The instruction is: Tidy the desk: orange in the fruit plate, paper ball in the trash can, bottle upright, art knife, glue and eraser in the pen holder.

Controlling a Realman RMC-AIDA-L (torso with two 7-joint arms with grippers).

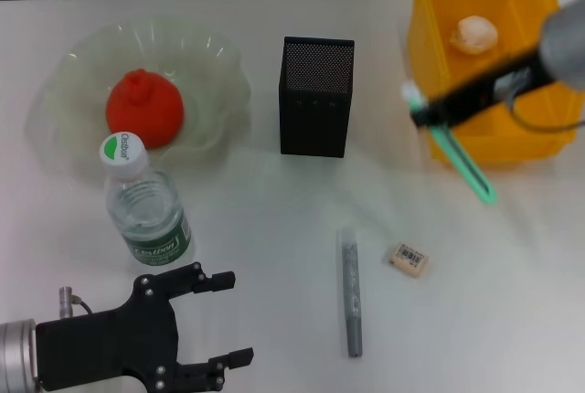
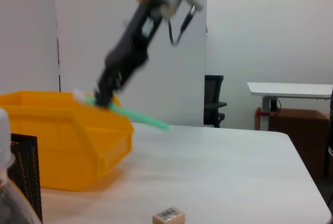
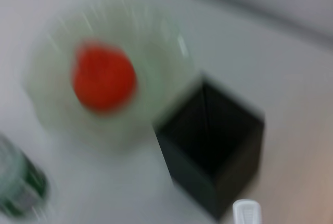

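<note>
Green glue stick (image 1: 466, 166) clamped in right gripper (image 1: 422, 111) near pen holder (image 1: 316, 96); tilted stick may strike mesh rim. Left gripper (image 1: 228, 320) parked, jaws wide.

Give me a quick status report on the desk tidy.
Right gripper carrying green stick near trash can. Left gripper open, idle by upright bottle. Eraser and grey stick still on desk.

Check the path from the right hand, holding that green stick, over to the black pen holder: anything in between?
Nothing visible. The right hand holds the green stick above the trash can front; only bare table separates it from the pen holder.
</note>
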